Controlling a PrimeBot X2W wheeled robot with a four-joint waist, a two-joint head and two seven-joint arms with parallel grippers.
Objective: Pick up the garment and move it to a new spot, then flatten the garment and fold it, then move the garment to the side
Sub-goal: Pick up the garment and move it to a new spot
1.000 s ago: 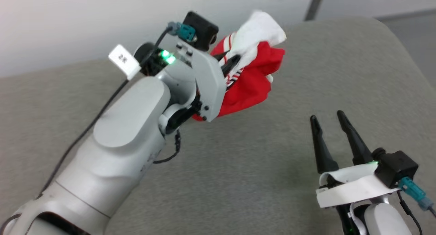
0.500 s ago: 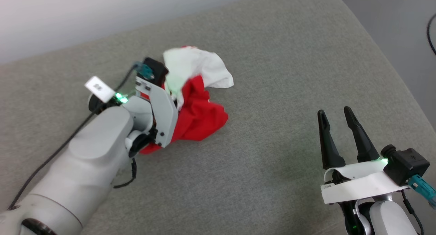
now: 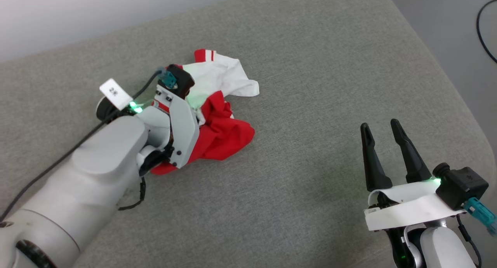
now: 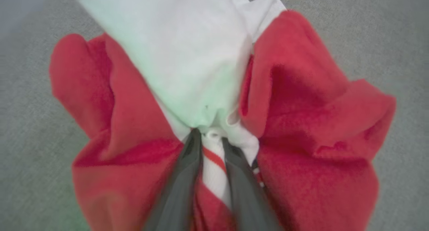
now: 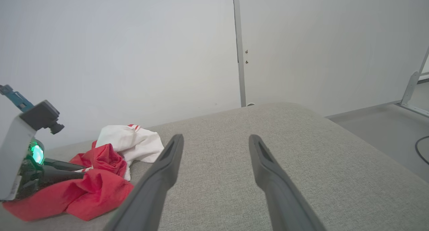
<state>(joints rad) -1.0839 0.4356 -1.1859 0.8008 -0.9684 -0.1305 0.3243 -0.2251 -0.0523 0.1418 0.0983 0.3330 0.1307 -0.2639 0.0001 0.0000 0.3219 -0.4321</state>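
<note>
A crumpled garment [image 3: 223, 136], bright red with a white sleeve trimmed in red stripes, lies in a heap on a grey cushion [image 3: 310, 85], towards its far left part and a little in from the far edge; the cloth rests on the cushion, white sleeve at the back, red folds at the front. The left gripper [image 4: 209, 137] is buried in the heap; its two dark fingers are drawn close together, pinching a striped white fold, with cloth gathered at the tips. The right gripper [image 3: 379, 124] hovers near the cushion's near right corner, well apart from the garment; its fingers are spread wide, holding nothing.
</note>
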